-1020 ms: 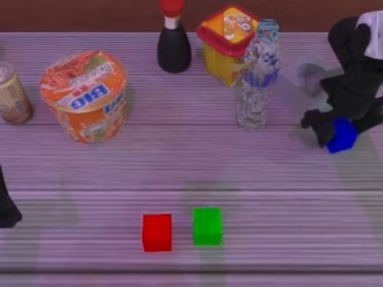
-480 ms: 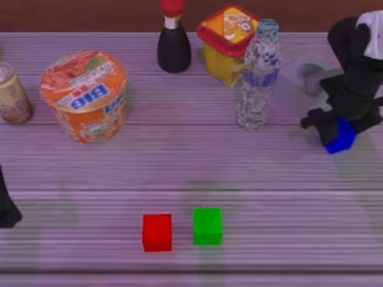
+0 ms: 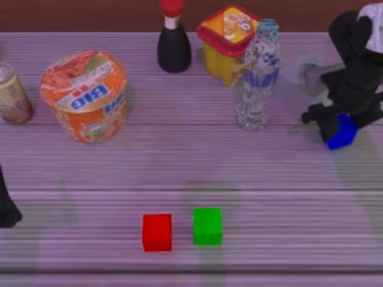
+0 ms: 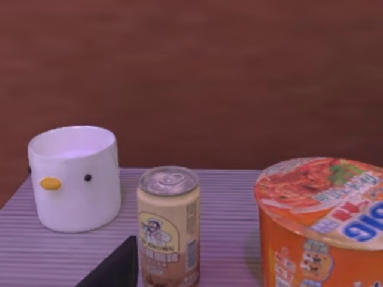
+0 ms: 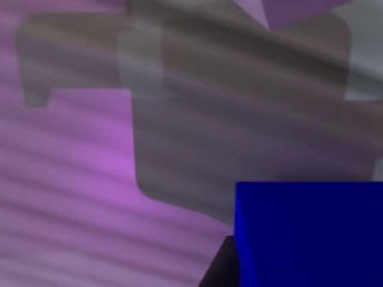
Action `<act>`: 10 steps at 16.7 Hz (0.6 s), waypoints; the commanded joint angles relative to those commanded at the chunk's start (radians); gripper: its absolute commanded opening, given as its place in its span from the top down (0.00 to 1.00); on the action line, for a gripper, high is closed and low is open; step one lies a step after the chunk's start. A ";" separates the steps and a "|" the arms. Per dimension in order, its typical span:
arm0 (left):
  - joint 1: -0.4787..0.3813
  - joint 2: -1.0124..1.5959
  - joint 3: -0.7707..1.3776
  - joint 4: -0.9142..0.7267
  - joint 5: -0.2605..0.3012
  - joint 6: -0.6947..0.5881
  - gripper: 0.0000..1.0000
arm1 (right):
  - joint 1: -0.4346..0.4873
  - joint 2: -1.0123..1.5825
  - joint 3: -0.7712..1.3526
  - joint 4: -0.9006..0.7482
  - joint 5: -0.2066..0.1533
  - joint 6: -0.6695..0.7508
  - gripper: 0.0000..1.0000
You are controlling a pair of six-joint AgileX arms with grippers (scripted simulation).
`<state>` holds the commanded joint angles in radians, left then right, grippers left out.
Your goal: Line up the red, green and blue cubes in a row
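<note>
My right pincer is at the far right of the table, clamped on the blue cube, with its dark fingers on either side of the cube. In my right wrist view the blue cube fills the near corner, a dark finger edge touches its side, and the purple table lies beneath, crossed by grey shadow. I cannot tell whether the cube rests on the surface or hangs just clear of it.

From this pincer, the green cube lies well off toward the table's front and left, and the red cube sits just beyond it on the same line; the two are close but apart. The water bottle stands near the pincer on its left, with the yellow tub and the dark sauce bottle farther along.

My left arm is parked at the left edge of the table. Its wrist view shows a drink can, a white duck mug and a noodle cup.
</note>
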<state>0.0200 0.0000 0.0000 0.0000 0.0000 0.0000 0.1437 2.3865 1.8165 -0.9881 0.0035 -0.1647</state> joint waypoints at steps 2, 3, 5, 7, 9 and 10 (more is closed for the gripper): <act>0.000 0.000 0.000 0.000 0.000 0.000 0.00 | 0.001 -0.024 0.044 -0.077 -0.001 0.001 1.00; 0.000 0.000 0.000 0.000 0.000 0.000 0.00 | 0.002 -0.036 0.067 -0.118 -0.001 0.001 1.00; 0.000 0.000 0.000 0.000 0.000 0.000 0.00 | 0.005 -0.059 0.103 -0.172 0.000 0.000 1.00; 0.000 0.000 0.000 0.000 0.000 0.000 0.00 | 0.006 -0.067 0.111 -0.184 0.000 0.000 1.00; 0.000 0.000 0.000 0.000 0.000 0.000 0.00 | 0.000 -0.064 0.109 -0.181 0.000 0.002 1.00; 0.000 0.000 0.000 0.000 0.000 0.000 0.00 | 0.002 -0.065 0.108 -0.181 0.000 0.004 1.00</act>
<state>0.0200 0.0000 0.0000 0.0000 0.0000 0.0000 0.1457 2.3213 1.9242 -1.1691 0.0034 -0.1607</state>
